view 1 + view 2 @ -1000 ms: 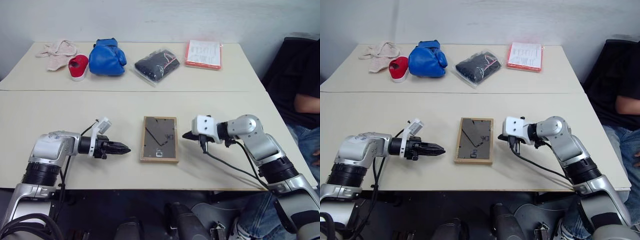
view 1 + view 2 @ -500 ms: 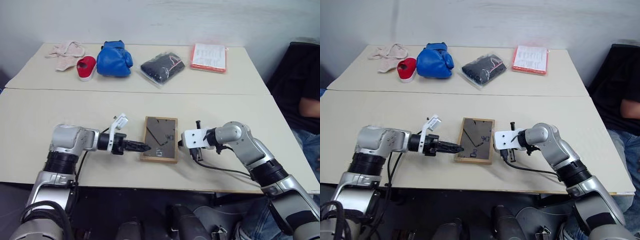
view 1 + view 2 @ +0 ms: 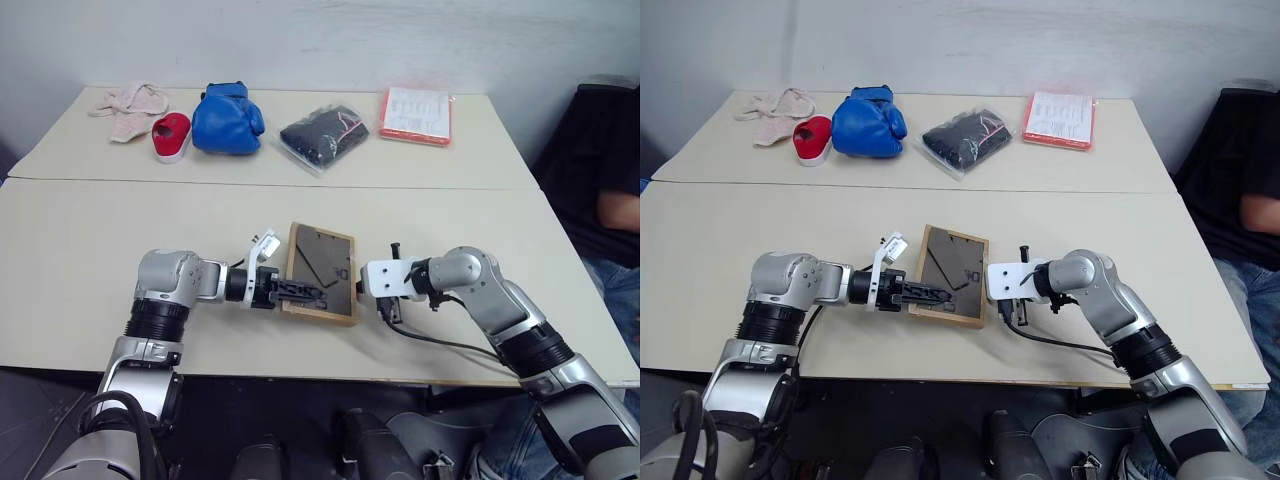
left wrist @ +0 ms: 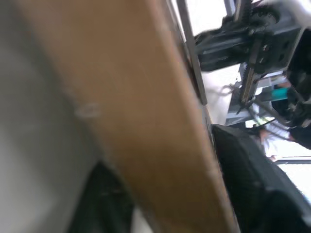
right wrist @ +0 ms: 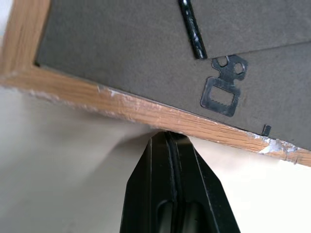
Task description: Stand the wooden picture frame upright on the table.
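1. Wooden picture frame (image 3: 322, 273) on near half of table (image 3: 90, 230), between both arms, back panel up, left edge tipped up off the top.
2. Left pincer (image 3: 305, 292) closing on frame's left border, 1 finger above, 1 below.
3. Right pincer (image 5: 171, 145) fully shut, empty, tips against frame's right edge as a stop.
4. Likely light, stiff; wood rim grips OK, back panel w/ metal hanger probably flimsy, so hold by border only.
5. Could slide on smooth top; keep right edge braced as pivot.

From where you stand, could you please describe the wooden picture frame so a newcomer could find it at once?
On the near half of the cream table, between the left gripper and right gripper, lies the wooden picture frame. Unlike the items along the far edge, it has a tan wood border around a dark panel.
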Available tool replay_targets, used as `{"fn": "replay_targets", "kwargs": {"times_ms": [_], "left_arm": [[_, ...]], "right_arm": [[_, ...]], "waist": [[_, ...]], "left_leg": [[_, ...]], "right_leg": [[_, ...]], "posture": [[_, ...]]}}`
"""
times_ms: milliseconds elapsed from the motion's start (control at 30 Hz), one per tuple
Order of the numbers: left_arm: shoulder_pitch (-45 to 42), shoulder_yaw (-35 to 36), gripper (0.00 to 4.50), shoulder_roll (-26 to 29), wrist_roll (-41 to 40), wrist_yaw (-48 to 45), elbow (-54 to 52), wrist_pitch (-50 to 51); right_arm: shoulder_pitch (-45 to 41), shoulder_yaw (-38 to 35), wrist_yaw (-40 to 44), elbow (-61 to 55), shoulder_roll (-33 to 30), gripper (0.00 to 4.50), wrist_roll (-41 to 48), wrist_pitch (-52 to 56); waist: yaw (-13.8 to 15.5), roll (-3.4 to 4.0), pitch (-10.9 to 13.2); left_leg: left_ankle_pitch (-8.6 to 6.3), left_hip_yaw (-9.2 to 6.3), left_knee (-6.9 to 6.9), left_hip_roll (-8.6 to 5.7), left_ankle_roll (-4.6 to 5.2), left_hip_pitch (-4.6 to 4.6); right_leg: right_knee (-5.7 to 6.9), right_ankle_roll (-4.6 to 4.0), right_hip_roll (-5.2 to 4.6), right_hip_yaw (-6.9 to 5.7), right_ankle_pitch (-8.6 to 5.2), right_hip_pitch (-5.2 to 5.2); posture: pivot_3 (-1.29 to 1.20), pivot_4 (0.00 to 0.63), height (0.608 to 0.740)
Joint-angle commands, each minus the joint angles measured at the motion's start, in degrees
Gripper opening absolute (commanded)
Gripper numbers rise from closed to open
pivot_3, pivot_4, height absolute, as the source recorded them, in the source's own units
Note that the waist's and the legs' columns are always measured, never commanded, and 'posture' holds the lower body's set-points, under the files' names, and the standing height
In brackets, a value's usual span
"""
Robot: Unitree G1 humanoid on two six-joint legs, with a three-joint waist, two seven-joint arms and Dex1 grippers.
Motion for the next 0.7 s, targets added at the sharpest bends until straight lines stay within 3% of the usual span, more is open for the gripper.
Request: {"fn": "replay_targets", "kwargs": {"times_ms": [33,67,167,300,533,700], "left_arm": [[-0.3,2.9,1.26,0.9,-3.1,-0.1,-3.5,0.3],[0.0,3.6,1.25,1.2,-4.0,0.0,-4.7,0.6],[0.8,6.5,1.25,2.4,-6.3,0.3,-8.4,1.2],[1.8,7.7,1.25,4.3,-7.8,0.7,-12.5,0.8],[2.7,6.2,1.25,4.6,-9.3,0.7,-17.0,-1.3],[1.5,6.1,1.25,4.2,-10.9,0.6,-18.0,-1.9]], "right_arm": [[0.9,-3.5,0.0,-5.5,0.3,0.0,4.2,5.2],[1.3,-5.0,0.4,-7.1,-0.1,0.0,6.0,7.4],[1.9,-11.6,3.8,-13.2,-2.3,0.65,16.1,20.4],[0.3,-19.4,8.1,-18.6,-5.4,1.92,31.2,37.2],[-8.3,-21.4,1.5,-15.6,1.2,4.36,40.3,48.6],[-11.7,-17.9,-2.8,-11.6,6.1,4.5,38.6,47.3]], "waist": [[-0.2,0.0,0.0],[-0.3,0.01,0.0],[-0.3,0.02,0.1],[0.0,0.03,0.1],[-0.5,0.03,0.2],[-0.5,0.03,0.2]], "left_leg": [[0.0,0.0,0.0,0.0,-0.01,0.0],[0.0,0.0,0.0,0.0,-0.01,0.0],[0.02,-0.02,0.0,0.01,-0.05,-0.05],[0.01,-0.08,0.01,0.02,-0.05,-0.12],[0.0,-0.1,-0.02,0.03,-0.03,-0.13],[0.01,-0.1,0.0,0.02,-0.03,-0.46]], "right_leg": [[0.01,0.0,0.0,0.0,0.0,0.0],[0.01,0.0,0.0,0.01,0.0,0.0],[0.02,0.0,0.0,-0.01,0.0,-0.05],[-0.02,0.0,0.0,-0.06,0.0,-0.09],[-0.04,0.0,0.0,-0.07,0.0,-0.1],[-0.04,0.0,0.0,-0.07,0.0,-0.4]], "posture": [[0.0,0.15,0.74],[0.0,0.15,0.74],[0.0,0.15,0.74],[0.0,0.15,0.74],[0.0,0.15,0.74],[0.0,0.15,0.74]]}}
